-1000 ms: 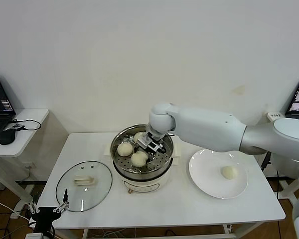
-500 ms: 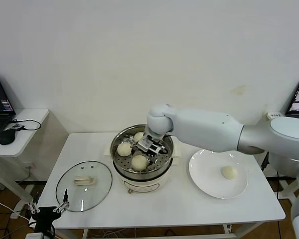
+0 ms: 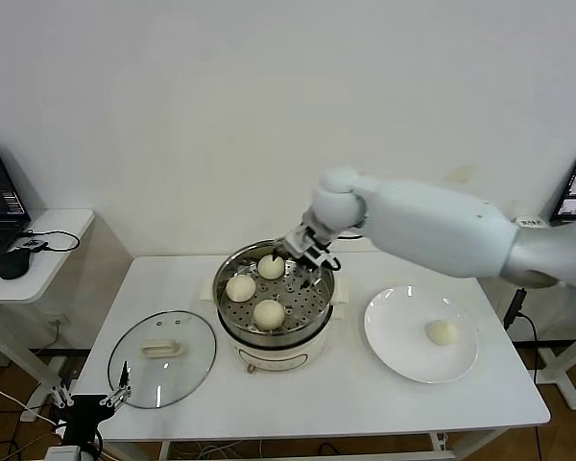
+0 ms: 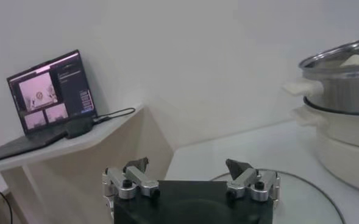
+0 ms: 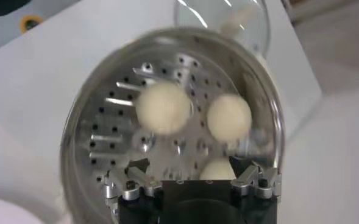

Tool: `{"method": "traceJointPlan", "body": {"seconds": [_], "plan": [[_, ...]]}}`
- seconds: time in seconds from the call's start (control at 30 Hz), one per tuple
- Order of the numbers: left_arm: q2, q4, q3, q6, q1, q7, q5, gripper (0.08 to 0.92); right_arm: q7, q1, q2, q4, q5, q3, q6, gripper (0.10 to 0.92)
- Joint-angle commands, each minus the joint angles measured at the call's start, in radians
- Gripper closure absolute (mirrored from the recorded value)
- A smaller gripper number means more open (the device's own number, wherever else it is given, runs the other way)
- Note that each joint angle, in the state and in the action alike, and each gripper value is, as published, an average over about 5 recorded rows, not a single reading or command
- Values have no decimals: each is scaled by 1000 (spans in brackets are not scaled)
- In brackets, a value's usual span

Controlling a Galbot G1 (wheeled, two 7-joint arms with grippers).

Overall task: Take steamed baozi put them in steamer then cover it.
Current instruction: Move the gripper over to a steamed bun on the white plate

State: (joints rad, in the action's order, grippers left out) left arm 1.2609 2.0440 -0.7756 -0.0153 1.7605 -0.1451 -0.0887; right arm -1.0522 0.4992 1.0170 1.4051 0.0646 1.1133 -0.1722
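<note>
Head view: right gripper (image 3: 305, 252) hangs over the far rim of the steamer (image 3: 275, 331), fingers spread and carrying nothing; three steamed baozi (image 3: 269, 313) lie on the perforated tray inside, one at the front, one to the robot's left (image 3: 240, 287), one toward the back (image 3: 271, 266); the fourth baozi (image 3: 443, 332) rests on the white plate (image 3: 394, 346), on the robot's right of the steamer; the cover (image 3: 162, 357) lies flat on the white table (image 3: 336, 403), on the robot's left of the steamer, handle up. Left gripper (image 3: 88, 402) sits low off the table's near-left corner, fingers apart and empty. Right wrist view confirms parted fingers (image 5: 132, 180) above the tray with three buns in view.
</note>
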Motion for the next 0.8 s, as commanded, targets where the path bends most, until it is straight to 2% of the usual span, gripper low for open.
{"method": "traceJointPlan", "body": {"seconds": [0.03, 0.23, 0.4, 0.8], "plan": [[-14, -3, 7, -1, -4, 1, -2, 177, -20, -44, -256, 95, 8, -94, -195, 202], [-31, -7, 17, -2, -3, 5, 0, 177, -59, -222, -437, 86, -106, -226, -121, 203], [-35, -8, 18, -4, 0, 7, 1, 177, -99, -435, -517, 49, -219, -372, -70, 203], [-25, -15, 30, -7, -7, 9, 9, 177, -78, -672, -494, -74, -365, -562, -14, 203]]}}
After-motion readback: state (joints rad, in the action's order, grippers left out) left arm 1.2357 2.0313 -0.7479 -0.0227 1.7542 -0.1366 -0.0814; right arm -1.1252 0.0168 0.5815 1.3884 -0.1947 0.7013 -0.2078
